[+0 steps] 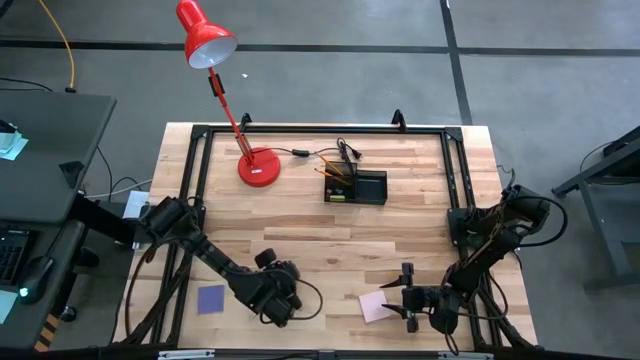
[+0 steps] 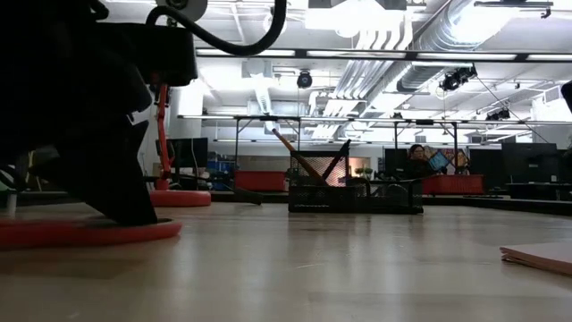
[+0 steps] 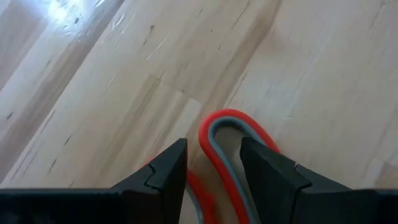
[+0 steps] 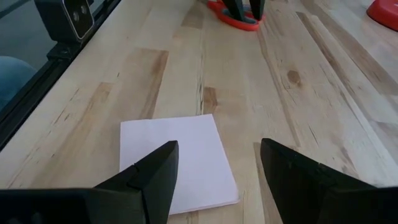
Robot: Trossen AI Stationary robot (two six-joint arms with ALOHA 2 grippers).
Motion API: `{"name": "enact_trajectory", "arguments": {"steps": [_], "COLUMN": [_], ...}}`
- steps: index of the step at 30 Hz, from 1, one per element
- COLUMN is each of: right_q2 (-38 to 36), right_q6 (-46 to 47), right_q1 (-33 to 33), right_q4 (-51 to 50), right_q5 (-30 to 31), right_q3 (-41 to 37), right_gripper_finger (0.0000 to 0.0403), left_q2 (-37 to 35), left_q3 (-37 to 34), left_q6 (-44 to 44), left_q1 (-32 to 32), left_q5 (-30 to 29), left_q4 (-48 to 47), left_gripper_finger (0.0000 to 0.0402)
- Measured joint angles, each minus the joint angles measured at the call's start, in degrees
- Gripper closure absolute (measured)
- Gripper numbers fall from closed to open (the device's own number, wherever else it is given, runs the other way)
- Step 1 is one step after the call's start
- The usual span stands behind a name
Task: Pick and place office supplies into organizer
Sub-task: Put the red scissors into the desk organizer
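Observation:
The red-handled scissors (image 3: 231, 134) lie flat on the wooden table near its front edge; in the high view my left gripper (image 1: 277, 299) hides them. That gripper (image 3: 213, 142) is open and points steeply down, its fingers standing on either side of one handle loop. My right gripper (image 1: 400, 298) is open near the front right, low over the table, and the pink sticky pad (image 4: 177, 162) lies flat just ahead of its fingers. A blue-purple pad (image 1: 211, 299) lies at the front left. The black organizer (image 1: 356, 187) stands at the far middle, with pencils leaning in it. My left gripper has its two fingers (image 3: 163, 171) astride the curved side of one scissors handle loop (image 3: 214, 127), coming from above. I cannot tell whether the fingers touch the loop. The scissors lie flat on the table.
The red desk lamp's round base (image 1: 258, 167) stands left of the organizer, its head reaching past the far edge. A black frame (image 1: 320, 130) runs round the table's far and side edges. Bare wood lies between the organizer and both grippers.

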Motion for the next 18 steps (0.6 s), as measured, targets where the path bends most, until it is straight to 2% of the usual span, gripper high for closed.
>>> {"name": "enact_trajectory", "arguments": {"steps": [4, 9, 18], "right_q2": [0.0, 0.0, 0.0], "right_q6": [0.3, 0.4, 1.3], "right_q1": [0.0, 0.0, -0.1], "right_q4": [-0.4, -0.3, -0.4], "right_q5": [0.1, 0.3, 0.4], "right_q3": [0.0, 0.0, 0.0], "right_gripper_finger": [0.0183, 0.0183, 0.0183], "left_q2": [0.2, 0.2, -0.3], "left_q3": [-0.1, -0.1, -0.3], "left_q6": [2.3, 4.8, 7.0], "left_q1": [-0.1, -0.1, -0.1], "left_q5": [-1.0, -1.4, -3.0], "left_q4": [1.7, 3.3, 4.4], "left_gripper_finger": [0.0279, 0.0379, 0.0391]}}
